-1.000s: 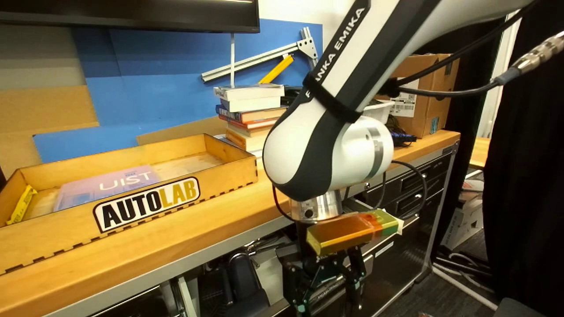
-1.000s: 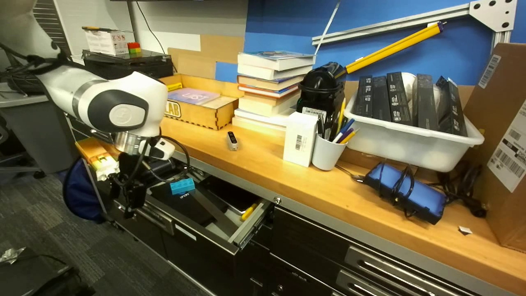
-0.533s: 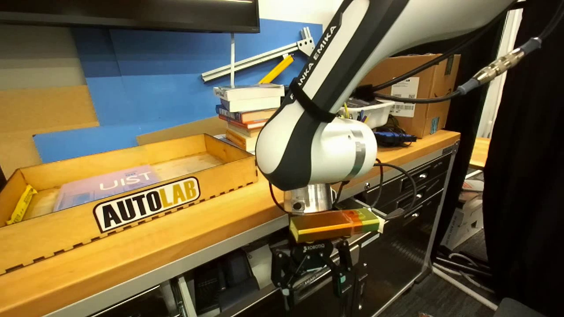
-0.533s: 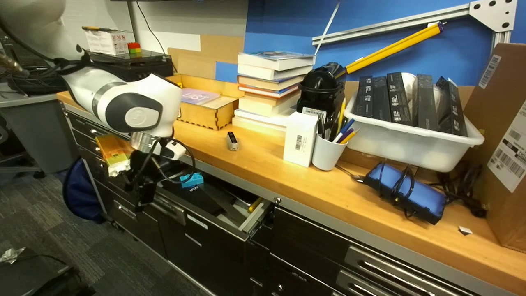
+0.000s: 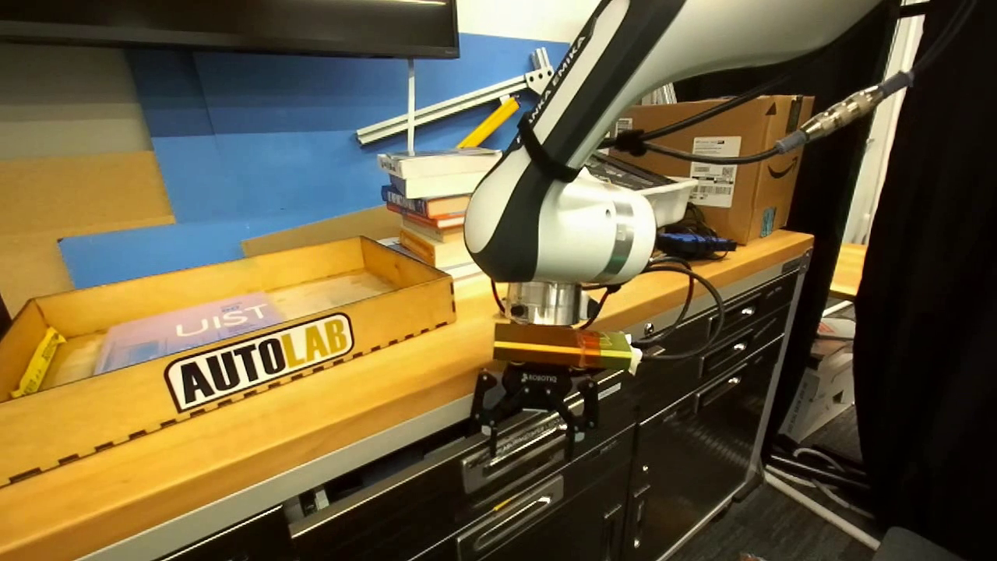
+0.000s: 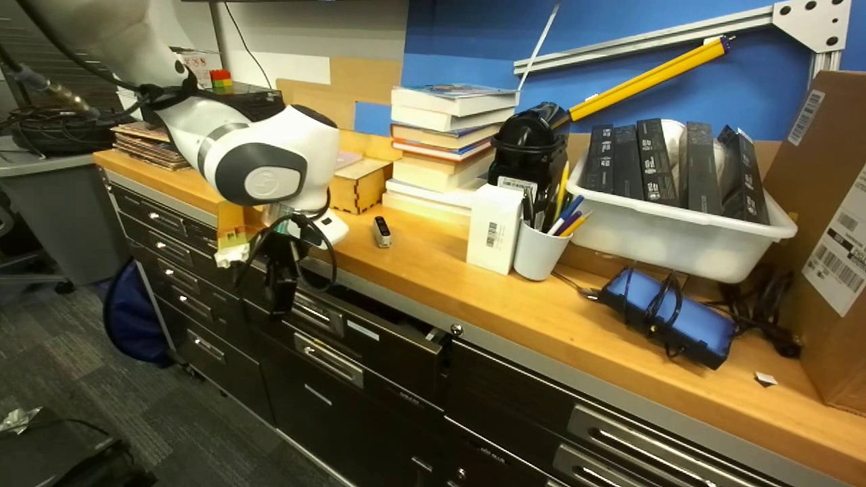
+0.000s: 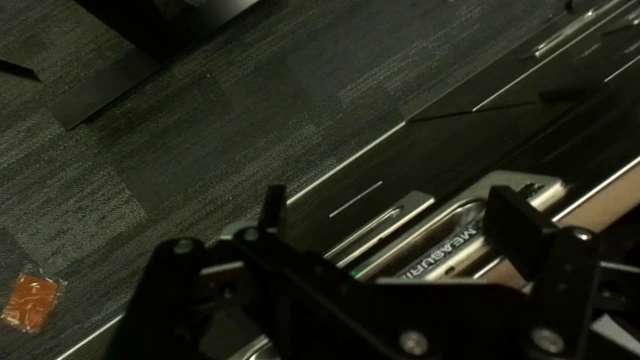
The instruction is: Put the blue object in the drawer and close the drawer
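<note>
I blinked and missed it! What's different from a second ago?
The drawer slid inward, leaving just a gap; the blue block seen in it before is now out of sight. The open claw moved in too, holding nothing. The books and wooden tray stayed put.

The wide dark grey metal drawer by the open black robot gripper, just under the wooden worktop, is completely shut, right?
Not shut: the wide dark grey metal drawer is partly open; both exterior views show a gap behind its front, below the wooden worktop. The black robot gripper is indeed open.

The gripper [image 5: 535,445] points down, its jaws spread apart
</note>
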